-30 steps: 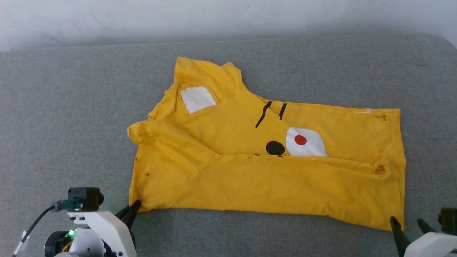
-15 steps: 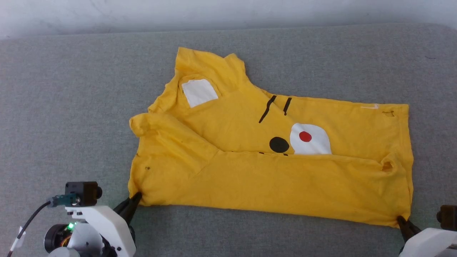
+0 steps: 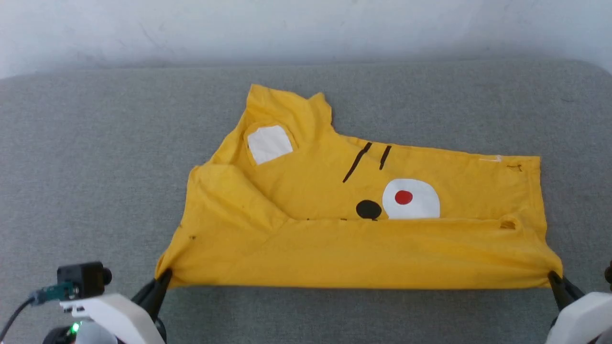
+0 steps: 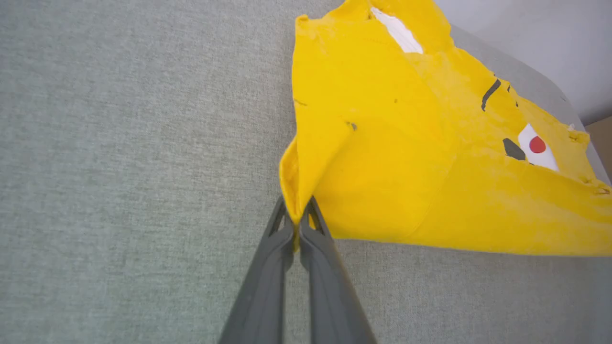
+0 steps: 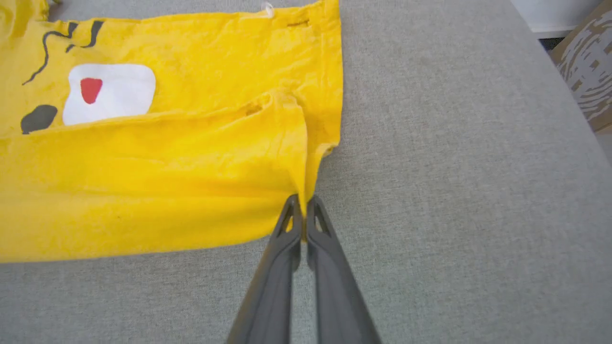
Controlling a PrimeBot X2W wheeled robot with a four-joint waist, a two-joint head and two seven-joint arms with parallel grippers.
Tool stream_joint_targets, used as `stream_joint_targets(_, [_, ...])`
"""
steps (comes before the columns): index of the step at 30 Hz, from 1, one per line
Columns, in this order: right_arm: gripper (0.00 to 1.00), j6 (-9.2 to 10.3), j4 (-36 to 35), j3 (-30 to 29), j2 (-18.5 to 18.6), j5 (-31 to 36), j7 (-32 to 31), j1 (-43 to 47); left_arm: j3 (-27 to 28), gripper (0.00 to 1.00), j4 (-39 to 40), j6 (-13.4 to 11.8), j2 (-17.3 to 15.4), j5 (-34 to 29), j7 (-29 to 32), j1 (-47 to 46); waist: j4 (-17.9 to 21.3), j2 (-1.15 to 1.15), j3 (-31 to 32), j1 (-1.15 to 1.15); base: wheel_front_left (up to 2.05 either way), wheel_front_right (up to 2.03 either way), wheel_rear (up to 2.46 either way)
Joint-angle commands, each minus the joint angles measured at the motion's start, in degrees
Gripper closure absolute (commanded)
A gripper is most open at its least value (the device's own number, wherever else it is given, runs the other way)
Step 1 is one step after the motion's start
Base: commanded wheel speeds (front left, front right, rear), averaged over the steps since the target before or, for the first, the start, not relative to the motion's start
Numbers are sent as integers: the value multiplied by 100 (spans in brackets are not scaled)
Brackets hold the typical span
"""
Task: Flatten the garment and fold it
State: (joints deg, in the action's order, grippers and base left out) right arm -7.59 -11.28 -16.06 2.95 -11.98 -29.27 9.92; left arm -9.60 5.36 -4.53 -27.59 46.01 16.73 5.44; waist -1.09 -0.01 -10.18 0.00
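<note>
The garment (image 3: 354, 248) is a bright yellow T-shirt with its near part doubled over the cartoon face print, lying on a grey padded surface (image 3: 95, 167). White patches, a red dot, a black dot and black lines show above the fold. My left gripper (image 3: 165, 274) is shut on the garment's near left corner (image 4: 296, 210). My right gripper (image 3: 551, 276) is shut on the near right corner (image 5: 302, 191). The near edge runs taut and straight between the two grippers, lifted slightly off the surface.
A pale wall (image 3: 306, 28) stands behind the grey surface. Bare grey fabric lies on every side of the shirt. The surface's rounded right edge and a cardboard-coloured object (image 5: 585, 71) beyond it show in the right wrist view.
My right gripper went from open to shut on the near right corner. Both corners have moved outward, and the near edge has stretched straight. The head camera has shifted slightly.
</note>
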Motion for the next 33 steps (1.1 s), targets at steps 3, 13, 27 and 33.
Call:
stream_joint_targets(3, [100, 10, -205, -103, -7, -51, -176, 244, 36, 100, 320, -164, -9, 99, 73, 482, -136, 1, 191, 0, 0, 0, 0])
stream_joint_targets(13, [100, 10, -331, -423, -7, -164, -717, 966, -24, 100, 661, -396, 241, 348, 73, 1426, -329, 1, 198, 0, 0, 0, 0])
stream_joint_targets(27, [0, 10, 306, -331, -7, -274, -225, 661, -205, 0, -140, -168, 540, 481, -63, 1002, -199, 1, 319, 0, 0, 0, 0])
stream_joint_targets(33, [0, 10, 100, -297, -7, -317, 111, 599, 6, 0, -41, -243, 466, 425, -302, 1084, -67, 1, 324, 0, 0, 0, 0])
